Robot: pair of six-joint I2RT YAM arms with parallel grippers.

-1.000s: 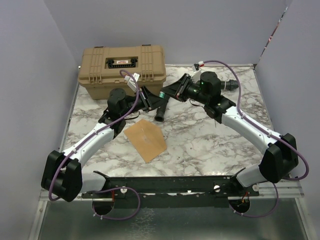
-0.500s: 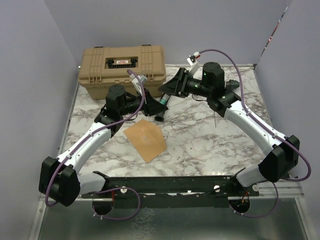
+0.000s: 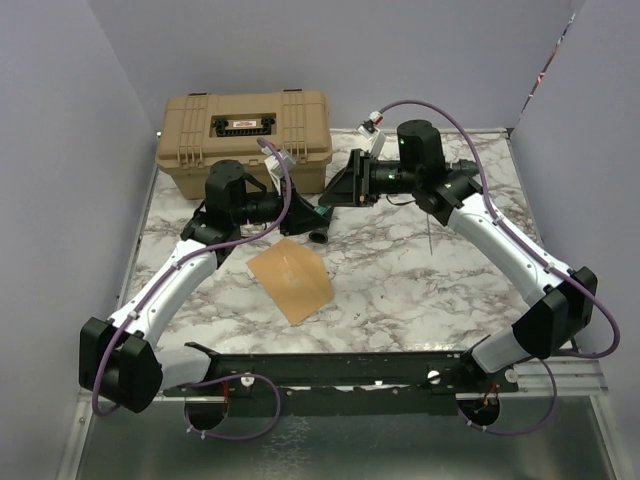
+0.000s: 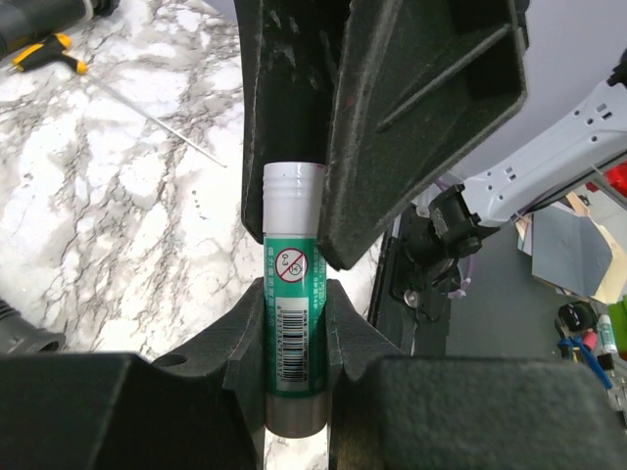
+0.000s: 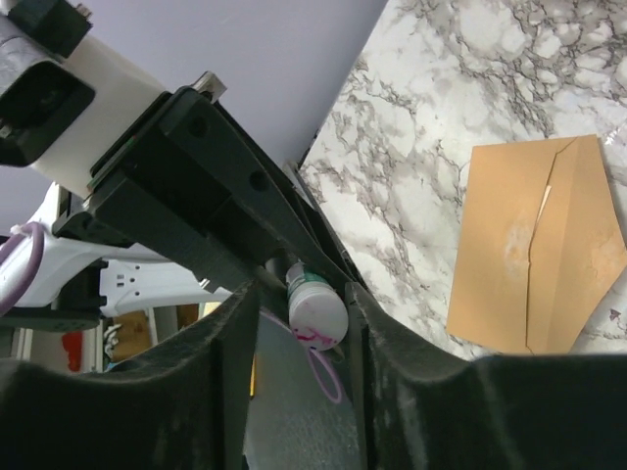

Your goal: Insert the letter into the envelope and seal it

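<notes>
Beyond the envelope (image 3: pixel 290 278), left tool (image 4: pixel 294 328) clamps glue stick (image 4: pixel 291 269); right tool (image 5: pixel 302 294) closing on its cap

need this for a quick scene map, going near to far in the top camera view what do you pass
black mounting rail → envelope → left end effector gripping the glue stick → tan toolbox
</notes>
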